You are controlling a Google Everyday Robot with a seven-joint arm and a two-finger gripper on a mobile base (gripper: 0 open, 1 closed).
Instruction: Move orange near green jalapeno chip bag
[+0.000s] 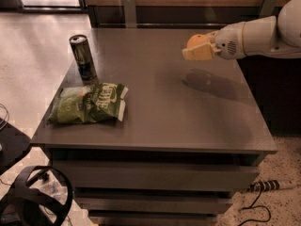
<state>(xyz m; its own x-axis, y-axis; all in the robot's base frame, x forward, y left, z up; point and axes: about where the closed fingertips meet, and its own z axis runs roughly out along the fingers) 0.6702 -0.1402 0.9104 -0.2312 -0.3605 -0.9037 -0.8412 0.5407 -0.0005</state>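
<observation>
Orange (197, 40), judged firm but roll-prone, is clasped around its middle by the gripper (198, 51) over the bench's (169, 117) right edge.

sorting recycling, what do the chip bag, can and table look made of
green jalapeno chip bag: crinkled foil or plastic film, slight sheen. can: likely metal, shiny rim. table: matte dark grey, perhaps laminate. gripper, above the table's right side, holds the orange.
</observation>
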